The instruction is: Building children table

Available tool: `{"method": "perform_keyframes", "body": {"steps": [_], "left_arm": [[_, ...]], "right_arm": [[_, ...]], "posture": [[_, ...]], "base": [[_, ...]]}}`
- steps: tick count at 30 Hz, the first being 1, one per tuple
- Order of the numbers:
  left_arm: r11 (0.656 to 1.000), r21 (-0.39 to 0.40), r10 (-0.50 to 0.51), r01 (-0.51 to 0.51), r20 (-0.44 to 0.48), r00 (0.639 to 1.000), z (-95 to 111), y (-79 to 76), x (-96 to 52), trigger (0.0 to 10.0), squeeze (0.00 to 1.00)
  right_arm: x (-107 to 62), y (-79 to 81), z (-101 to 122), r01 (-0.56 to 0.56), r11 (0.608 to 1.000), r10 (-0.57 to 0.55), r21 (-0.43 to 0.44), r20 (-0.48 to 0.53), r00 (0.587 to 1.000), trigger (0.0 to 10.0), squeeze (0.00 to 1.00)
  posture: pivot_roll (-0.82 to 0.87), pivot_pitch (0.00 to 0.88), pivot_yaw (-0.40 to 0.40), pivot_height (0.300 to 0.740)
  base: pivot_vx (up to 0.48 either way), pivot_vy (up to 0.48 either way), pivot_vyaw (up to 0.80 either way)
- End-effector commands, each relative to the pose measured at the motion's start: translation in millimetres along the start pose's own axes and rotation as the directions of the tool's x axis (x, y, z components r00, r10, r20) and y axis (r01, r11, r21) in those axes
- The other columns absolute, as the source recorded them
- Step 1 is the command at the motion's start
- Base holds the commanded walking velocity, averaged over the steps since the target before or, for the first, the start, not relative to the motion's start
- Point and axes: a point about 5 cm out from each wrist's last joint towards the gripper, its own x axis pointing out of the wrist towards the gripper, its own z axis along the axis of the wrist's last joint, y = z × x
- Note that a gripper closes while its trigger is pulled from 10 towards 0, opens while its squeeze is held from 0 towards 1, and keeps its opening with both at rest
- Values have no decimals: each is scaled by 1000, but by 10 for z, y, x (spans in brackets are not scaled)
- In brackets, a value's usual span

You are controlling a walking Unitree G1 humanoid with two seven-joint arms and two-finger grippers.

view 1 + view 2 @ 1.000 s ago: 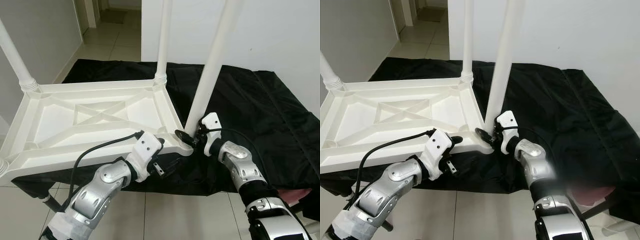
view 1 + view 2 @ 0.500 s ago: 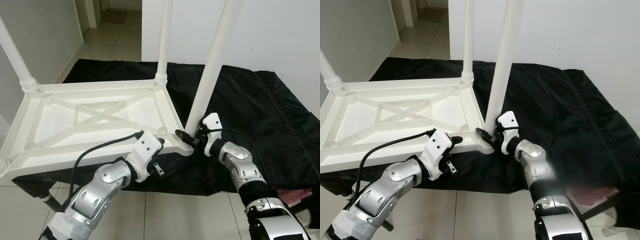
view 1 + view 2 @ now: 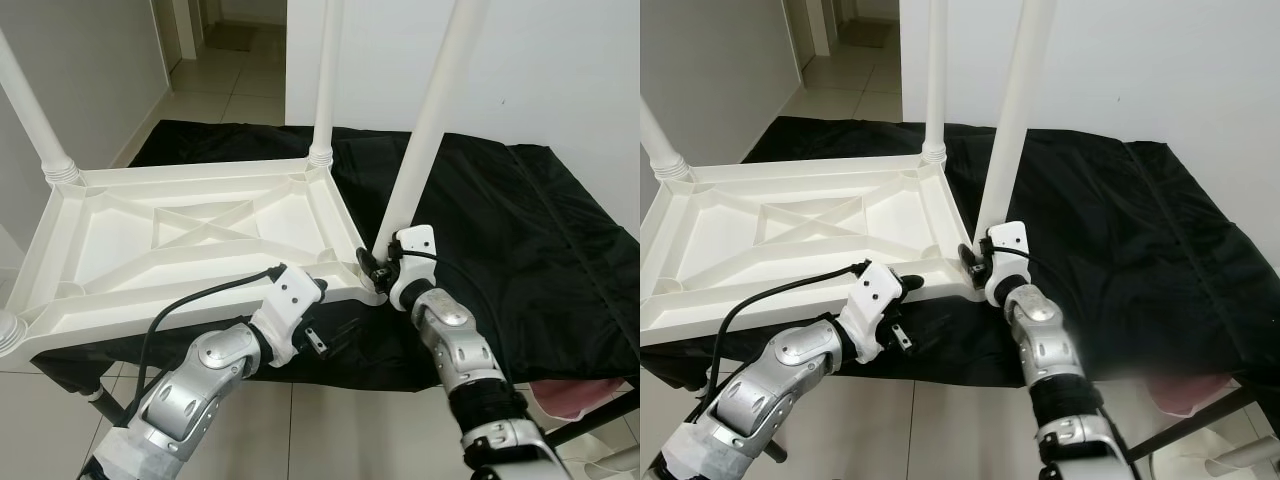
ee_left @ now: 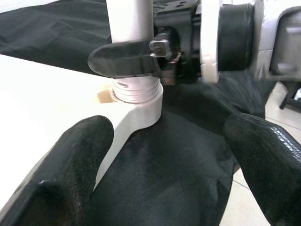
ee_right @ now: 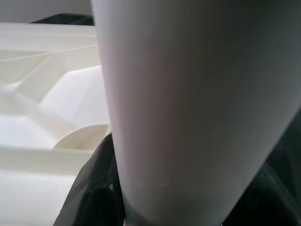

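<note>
In the last second my right gripper (image 3: 378,270) has kept its hold on the table leg (image 3: 425,130) at its threaded base and turned a little, still clamping it over the upturned tabletop (image 3: 190,235) corner socket, ready for screwing, while my left gripper (image 3: 335,335) waits open just below.

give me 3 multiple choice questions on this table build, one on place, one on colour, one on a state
1. Where is the right gripper?
A. at the base of the near leg
B. on the floor
C. on the far leg

2. What colour is the cloth under the table top?
A. red
B. black
C. white

3. How do the left gripper jaws stand?
A. shut on the leg
B. shut on a cable
C. open

Answers: 1 A, its jaws clasp the near leg just above the corner socket; 2 B, black fabric surrounds the white top; 3 C, its fingers stand wide apart.
</note>
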Motion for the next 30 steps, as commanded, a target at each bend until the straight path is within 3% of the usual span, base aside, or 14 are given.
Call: {"method": "perform_keyframes", "body": {"steps": [1, 3, 5, 8, 17, 18, 19, 20, 24, 28, 29, 30], "left_arm": [[997, 5, -77, 77, -8, 997, -10, -51, -9, 10000, 0], [997, 5, -77, 77, -8, 997, -10, -51, -9, 10000, 0], [997, 2, -74, 74, -10, 997, -14, -49, -16, 10000, 0], [997, -1, -72, 72, -10, 997, -19, -50, -20, 10000, 0], [998, 3, -65, 65, -10, 998, -7, -29, -24, 10000, 0], [998, 4, -61, 61, -9, 998, -5, -19, -24, 10000, 0], [998, 4, -61, 61, -9, 998, -5, -19, -24, 10000, 0], [998, 5, -57, 57, -7, 998, -1, -10, -24, 10000, 0], [999, 13, -35, 35, 4, 999, 10, 7, -16, 10000, 0], [1000, 16, -24, 24, 10, 1000, 14, 15, -12, 10000, 0], [1000, 22, -8, 8, 15, 1000, 13, 30, -6, 10000, 0], [1000, 22, -8, 8, 15, 1000, 13, 30, -6, 10000, 0]], "right_arm": [[-81, -21, -138, 130, 991, -128, 27, -67, 990, 10000, 0], [-81, -21, -138, 130, 991, -128, 27, -67, 990, 10000, 0], [-130, 87, -126, 217, 974, -213, 72, -60, 975, 10000, 0], [-156, 185, -116, 242, 964, -237, 108, -62, 970, 10000, 0], [-150, 181, -57, 211, 971, -206, 109, -54, 977, 10000, 0], [-153, 190, -48, 207, 972, -202, 113, -55, 978, 10000, 318], [-153, 190, -48, 207, 972, -202, 113, -55, 978, 10000, 318], [-147, 201, -30, 189, 973, -184, 129, -48, 982, 10000, 1000], [-130, 163, 49, 108, 985, -110, 133, 10, 994, 10000, 1000], [-132, 120, 60, 104, 987, -107, 119, 21, 994, 10000, 1000], [-133, 76, 66, 84, 991, -88, 105, 34, 996, 10000, 314], [-133, 76, 66, 84, 991, -88, 105, 34, 996, 10000, 314]], "posture": [[29, 22, -46, 740], [29, 22, -46, 740], [32, 27, -45, 740], [32, 27, -45, 740], [32, 39, -41, 740], [32, 39, -41, 740], [32, 39, -41, 740], [32, 39, -42, 740], [28, 38, -46, 740], [29, 36, -48, 740], [28, 36, -50, 740], [28, 36, -50, 740]], "base": [[0, 0, 0], [0, 0, 0], [0, 0, 0], [0, 0, 0], [0, 0, 0], [0, 0, 0], [0, 0, 0], [0, 0, 0], [0, 0, 0], [0, 0, 0], [0, 0, 0], [0, 0, 0]]}}
